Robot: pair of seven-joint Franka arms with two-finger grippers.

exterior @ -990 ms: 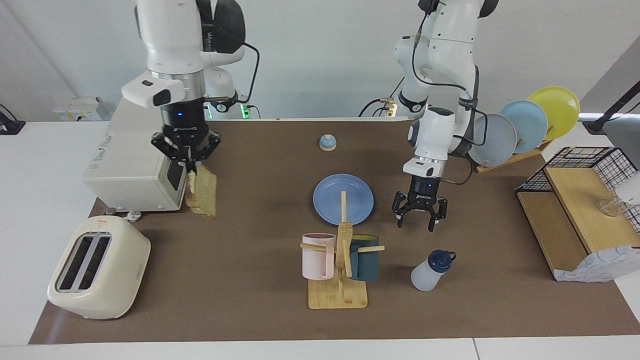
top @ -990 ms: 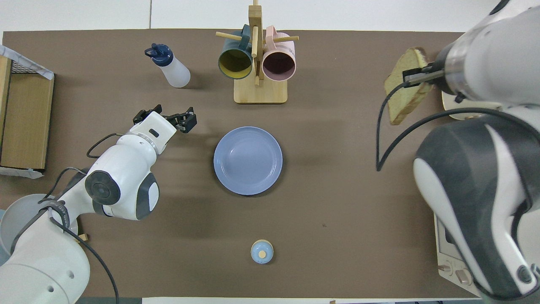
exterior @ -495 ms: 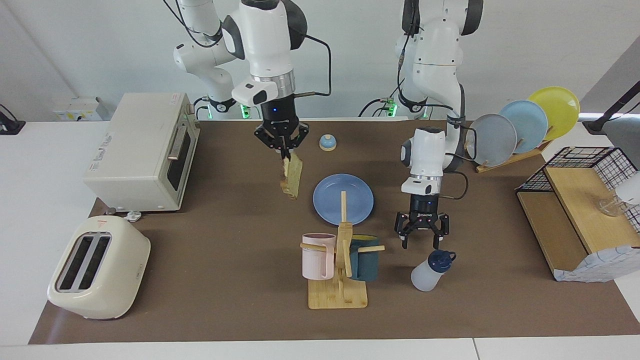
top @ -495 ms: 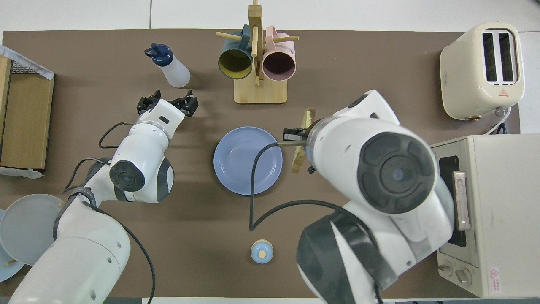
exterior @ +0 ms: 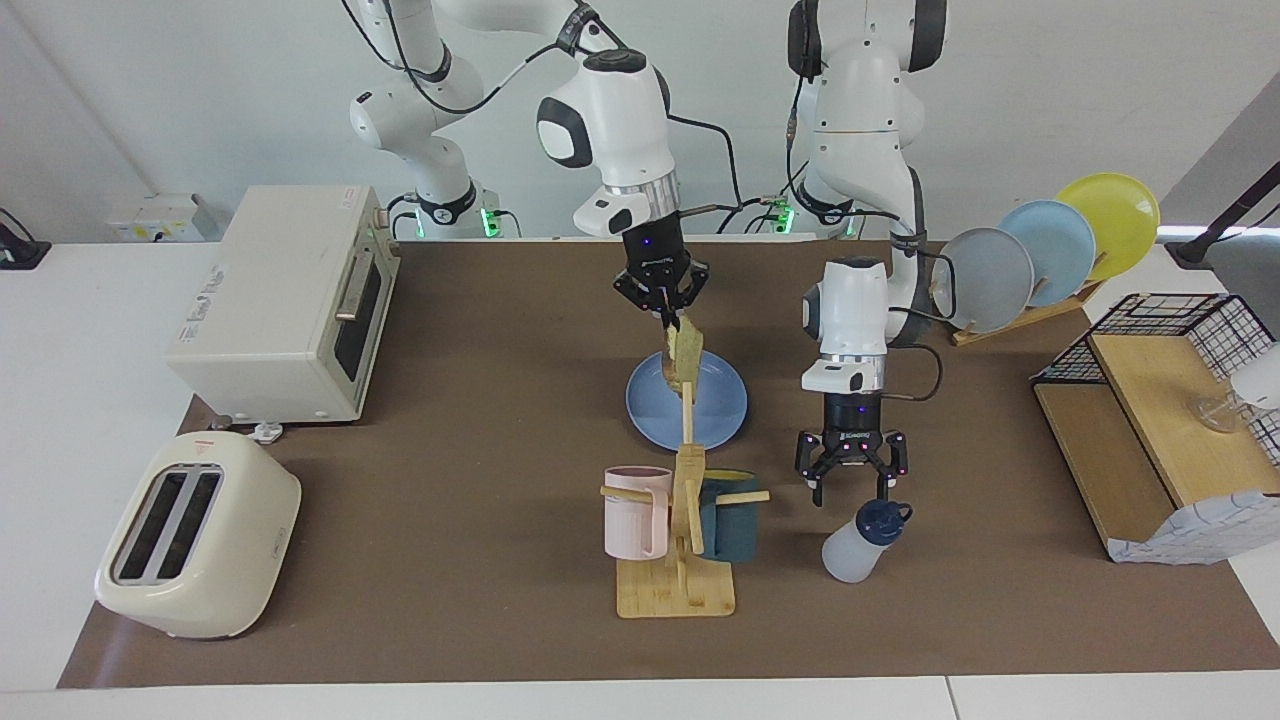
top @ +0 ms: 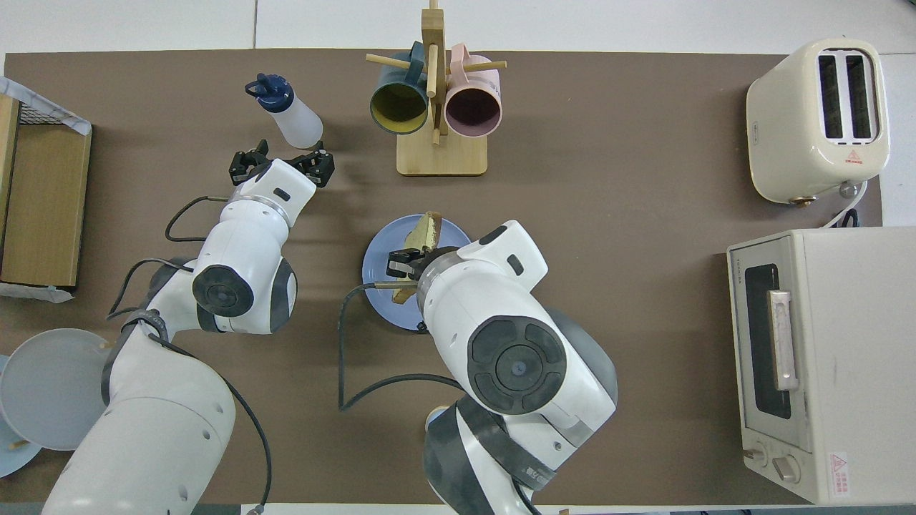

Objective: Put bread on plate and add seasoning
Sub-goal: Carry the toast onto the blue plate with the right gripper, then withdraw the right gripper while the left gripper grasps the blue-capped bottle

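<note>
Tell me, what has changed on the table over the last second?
The right gripper carried the bread from beside the toaster oven to over the plate, still gripping it. The left gripper, open, moved from beside the plate to just beside the seasoning. Plate and seasoning stayed put.

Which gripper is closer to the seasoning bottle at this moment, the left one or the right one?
Left. The left gripper hangs open just beside the seasoning bottle. The right gripper is over the plate, holding the bread.
</note>
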